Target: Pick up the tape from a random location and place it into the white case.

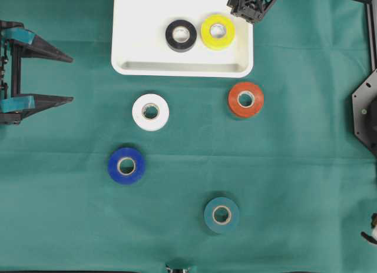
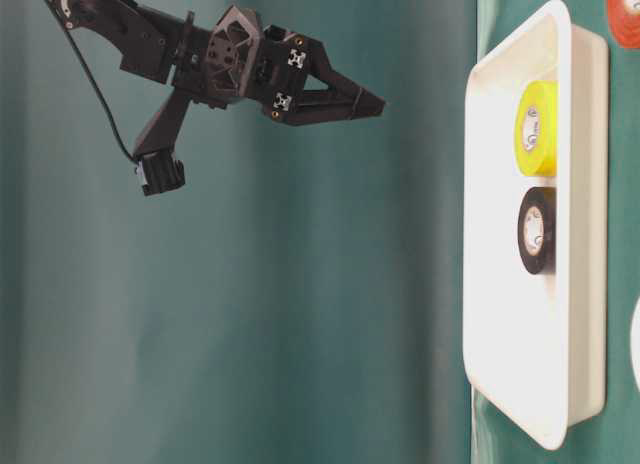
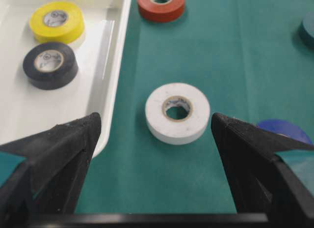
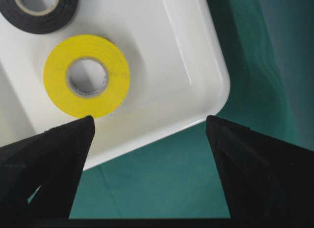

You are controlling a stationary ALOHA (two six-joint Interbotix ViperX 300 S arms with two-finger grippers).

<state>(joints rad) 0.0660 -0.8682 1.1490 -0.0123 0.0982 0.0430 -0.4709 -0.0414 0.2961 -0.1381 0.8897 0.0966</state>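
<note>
Right tool [image 4: 149, 122]: jaws wide apart, empty, above the case [image 1: 129, 49] corner.
Yellow tape [image 4: 87, 75]: lies flat in the case, hole up, just beyond the fingertips.
Left tool [image 3: 154, 127]: spread, white tape [image 3: 177, 112] flat on the counter ahead.

You have the white case [image 1: 135, 26] with a yellow tape roll [image 1: 218, 32] and a black tape roll [image 1: 181, 35] lying flat inside, side by side, below the right jaws. The white roll [image 3: 177, 112] lies flat on the cloth just ahead, midway between the left jaws.
</note>
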